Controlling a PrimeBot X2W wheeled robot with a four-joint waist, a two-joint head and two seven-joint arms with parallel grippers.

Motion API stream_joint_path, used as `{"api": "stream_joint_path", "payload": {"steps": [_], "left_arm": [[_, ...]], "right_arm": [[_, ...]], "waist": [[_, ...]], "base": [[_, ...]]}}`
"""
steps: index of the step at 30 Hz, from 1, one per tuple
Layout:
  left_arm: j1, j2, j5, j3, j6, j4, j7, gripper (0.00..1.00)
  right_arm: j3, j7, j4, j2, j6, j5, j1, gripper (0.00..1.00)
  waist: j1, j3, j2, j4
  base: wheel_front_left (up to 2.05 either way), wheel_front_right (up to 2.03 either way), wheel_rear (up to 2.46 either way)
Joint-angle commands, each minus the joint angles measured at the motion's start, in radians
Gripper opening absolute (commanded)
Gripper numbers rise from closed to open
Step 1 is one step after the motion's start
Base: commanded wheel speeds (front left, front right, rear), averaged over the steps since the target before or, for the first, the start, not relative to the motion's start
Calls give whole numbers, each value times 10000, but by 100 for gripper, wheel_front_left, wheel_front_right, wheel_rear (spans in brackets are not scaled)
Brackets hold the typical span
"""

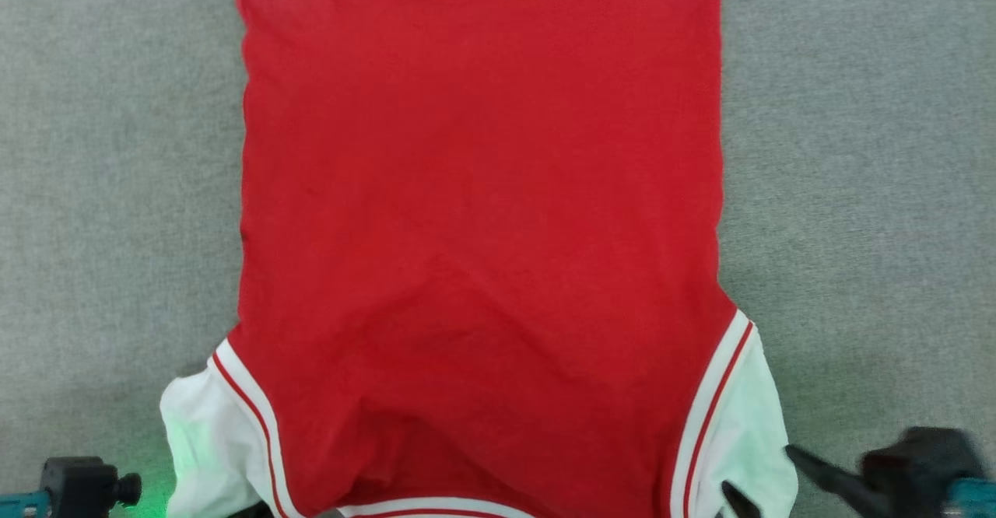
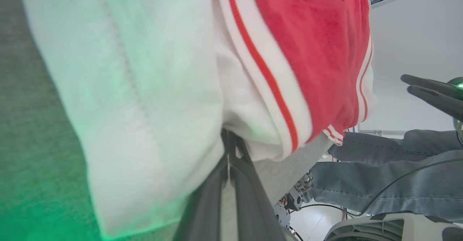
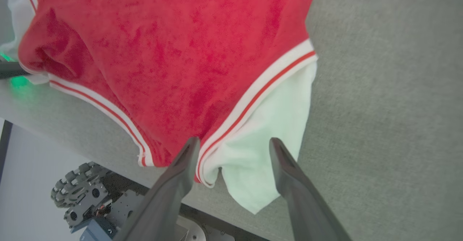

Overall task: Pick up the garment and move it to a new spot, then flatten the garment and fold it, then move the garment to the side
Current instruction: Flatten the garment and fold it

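— Where is the garment (image 1: 482, 191) now?

— Spread flat on the grey desk (image 1: 856, 152), plain red side up. The neck end is at the near edge by the robot and the body runs away from it. A white sleeve sticks out at each near corner.

— And the left hand (image 2: 228, 145)?

— It is at the left sleeve (image 1: 206, 432). The two dark fingers are pressed together and their tips disappear into the white cloth at the sleeve's edge, so it is pinching the sleeve. A green glow (image 1: 159, 487) falls on the fabric there.

— Is the right hand (image 3: 233, 143) gripping too?

— No, that one is spread wide. It sits at the right sleeve (image 1: 747, 425): one finger lies over the striped trim (image 3: 253, 96) of the armhole, and the other finger (image 3: 289, 183) is at the sleeve's outer edge, so the white cloth shows in the gap. Nothing is clamped between them.

— Touching the cloth?

— No, it hovers above the cloth. The fingertips lie right over it.
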Motion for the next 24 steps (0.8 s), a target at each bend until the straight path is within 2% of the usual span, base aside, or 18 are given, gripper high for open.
{"api": "stream_joint_path", "payload": {"steps": [1,5,8,10,12,15,18,24], "left_arm": [[-51,-151,90,85,32,-41,15,0],[-264,-195,344,163,31,-227,13,0],[-498,-245,499,202,31,-322,11,0],[-647,-275,567,203,31,-364,10,0],[-778,-349,497,260,32,-427,12,0],[-999,-407,553,268,38,-421,10,0],[-1258,-480,663,101,40,-466,11,0],[-2015,-682,884,-509,100,-312,32,0]], "right_arm": [[-241,458,-552,146,-13,180,-27,100],[-1314,1315,-1153,635,-13,61,-1472,100],[-1934,1623,-873,821,-13,-415,-3561,100],[-2155,1412,17,863,-13,-1005,-5098,100],[-2203,1232,1270,1186,-13,-1416,-6569,100],[-2477,1128,3055,1377,-13,-2125,-8215,100],[-2888,1439,4421,1456,-13,-2609,-9604,100],[-4160,2272,6247,1456,-13,-3022,-11941,100]], "waist": [[0,105,0,112],[0,357,0,363],[0,590,0,568],[0,782,0,692],[0,986,0,816],[0,1314,0,1086],[0,1701,0,1424],[0,2474,0,2055]], "base": [[0,0,0],[0,0,0],[0,0,0],[0,0,0],[0,0,0],[0,0,0],[0,0,0],[0,0,0]]}}
